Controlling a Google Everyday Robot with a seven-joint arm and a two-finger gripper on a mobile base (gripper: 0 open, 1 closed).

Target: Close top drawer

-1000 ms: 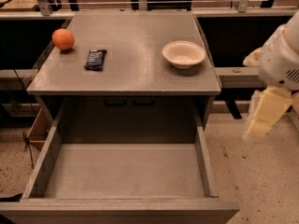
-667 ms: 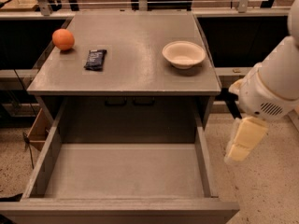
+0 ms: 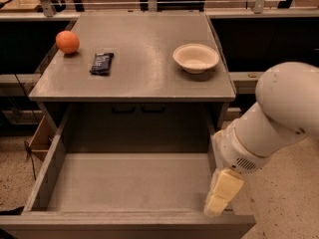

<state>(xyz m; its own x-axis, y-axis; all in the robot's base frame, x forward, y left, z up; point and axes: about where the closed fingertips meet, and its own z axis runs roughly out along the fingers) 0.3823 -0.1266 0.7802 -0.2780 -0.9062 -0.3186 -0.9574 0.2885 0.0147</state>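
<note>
You are looking at the top drawer (image 3: 129, 183) standing well out from under the front edge of the bench (image 3: 144, 78), its box showing bare and its flat front panel lying along the bottom of the view; the closing push is, as I judge it, not yet made. The end effector (image 3: 219, 200) is hanging just inside the drawer's right wall near its front right corner, probably so it can get behind or against the front panel; you cannot tell how far open it is, and it is gripping nothing you can see. The arm (image 3: 279, 113) is reaching in from the right, angling down and leftward. On the bench top an orange (image 3: 67, 42) is sitting near the back left corner, a dark packet (image 3: 102, 63) just beside it, and a bowl (image 3: 196, 58) toward the right edge, all well apart from the drawer's travel.
</note>
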